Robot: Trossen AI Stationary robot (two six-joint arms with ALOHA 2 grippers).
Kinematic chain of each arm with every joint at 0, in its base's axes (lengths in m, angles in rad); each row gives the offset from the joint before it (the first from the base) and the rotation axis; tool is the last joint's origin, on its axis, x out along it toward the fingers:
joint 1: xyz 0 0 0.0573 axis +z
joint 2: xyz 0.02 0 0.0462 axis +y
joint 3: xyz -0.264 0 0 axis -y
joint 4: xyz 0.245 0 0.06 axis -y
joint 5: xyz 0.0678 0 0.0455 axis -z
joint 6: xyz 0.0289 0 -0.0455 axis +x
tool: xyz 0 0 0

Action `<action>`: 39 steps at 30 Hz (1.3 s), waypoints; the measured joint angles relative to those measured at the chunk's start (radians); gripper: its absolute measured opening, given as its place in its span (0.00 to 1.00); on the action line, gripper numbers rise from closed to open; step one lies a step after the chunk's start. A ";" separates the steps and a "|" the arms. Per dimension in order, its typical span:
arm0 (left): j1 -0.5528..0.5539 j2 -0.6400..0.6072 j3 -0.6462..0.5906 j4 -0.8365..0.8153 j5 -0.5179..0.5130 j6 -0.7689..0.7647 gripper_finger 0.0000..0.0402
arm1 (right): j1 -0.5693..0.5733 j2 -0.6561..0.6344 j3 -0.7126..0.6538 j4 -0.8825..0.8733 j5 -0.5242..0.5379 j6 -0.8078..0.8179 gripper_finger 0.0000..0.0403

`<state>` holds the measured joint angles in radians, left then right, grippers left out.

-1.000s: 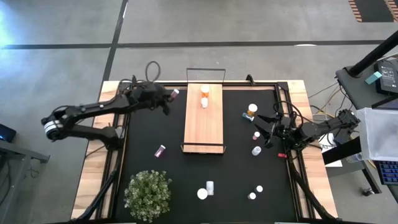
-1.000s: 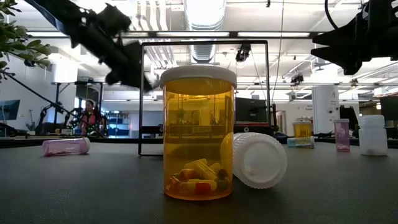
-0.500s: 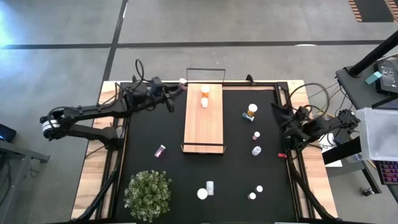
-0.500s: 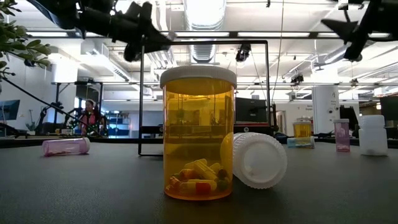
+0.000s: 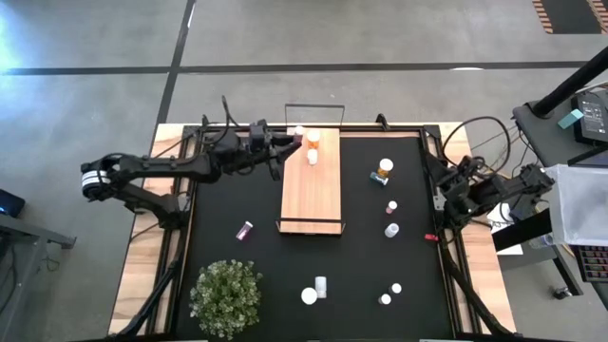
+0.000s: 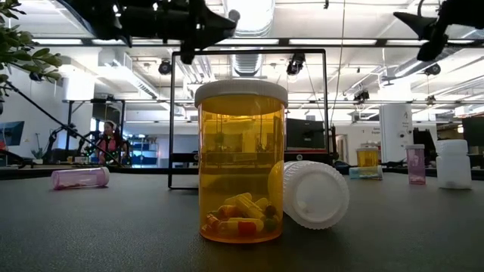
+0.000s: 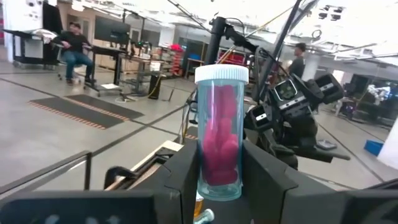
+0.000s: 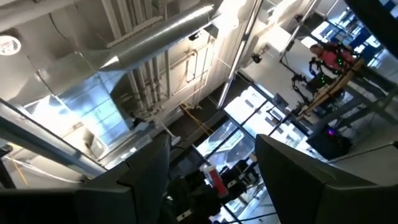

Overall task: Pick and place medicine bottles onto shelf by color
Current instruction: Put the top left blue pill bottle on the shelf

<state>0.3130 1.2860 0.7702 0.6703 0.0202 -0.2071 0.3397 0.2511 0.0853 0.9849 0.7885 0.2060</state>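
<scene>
My left gripper (image 5: 285, 142) is shut on a clear medicine bottle (image 7: 221, 134) filled with pink, white-capped, at the far left corner of the light-wood shelf (image 5: 312, 195). An orange bottle (image 5: 313, 138) and a white one (image 5: 312, 156) stand on the shelf's far end. My right gripper (image 5: 445, 182) hovers open by the table's right edge with nothing between its fingers. A pink bottle (image 5: 245, 229) lies on the black mat left of the shelf. My left gripper pinches the lower half of the pink bottle's wall (image 7: 208, 177) between its two fingers (image 7: 261, 183). The fingers reach about level from the table's left side. The white cap (image 5: 298, 132) stands out past the fingertips, and the bottle is lifted clear of mat and shelf.
Right of the shelf stand an orange bottle (image 5: 385, 169), a small pink one (image 5: 391, 206) and a white one (image 5: 391, 229). Near the front are a standing orange bottle, a white one lying beside it and two small ones (image 5: 390, 294). A potted plant (image 5: 226, 296) fills the near left corner.
My left gripper has risen and carried the pink bottle toward the table's right, up to the shelf's far left corner, tipping from pointing downward to about level. My right gripper has drawn back toward the right edge, risen and tipped upward.
</scene>
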 joint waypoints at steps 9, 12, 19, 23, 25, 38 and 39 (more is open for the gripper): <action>0.001 0.013 0.059 0.001 0.105 -0.047 0.22 | 0.000 0.200 0.201 -0.006 0.000 -0.173 0.57; 0.001 0.013 0.070 0.002 0.169 -0.125 0.22 | 0.000 0.281 0.279 -0.013 0.006 -0.265 0.57; 0.002 0.007 0.082 -0.071 0.209 -0.177 0.22 | 0.000 0.431 0.478 -0.013 0.205 -0.441 0.57; 0.003 0.002 0.096 -0.126 0.232 -0.233 0.22 | 0.000 0.494 0.563 -0.020 0.291 -0.454 0.57; 0.004 0.003 0.104 -0.161 0.254 -0.254 0.22 | 0.000 0.517 0.597 -0.056 0.297 -0.468 0.57; 0.003 0.002 0.130 -0.265 0.408 -0.266 0.22 | 0.000 0.602 0.777 -0.736 0.251 0.077 0.57; 0.003 0.002 0.131 -0.265 0.421 -0.280 0.22 | 0.000 0.615 0.791 -0.801 0.229 0.128 0.57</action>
<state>0.3157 1.2884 0.9009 0.4049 0.4411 -0.4870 0.3397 0.8660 0.8761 0.1836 1.0174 0.3336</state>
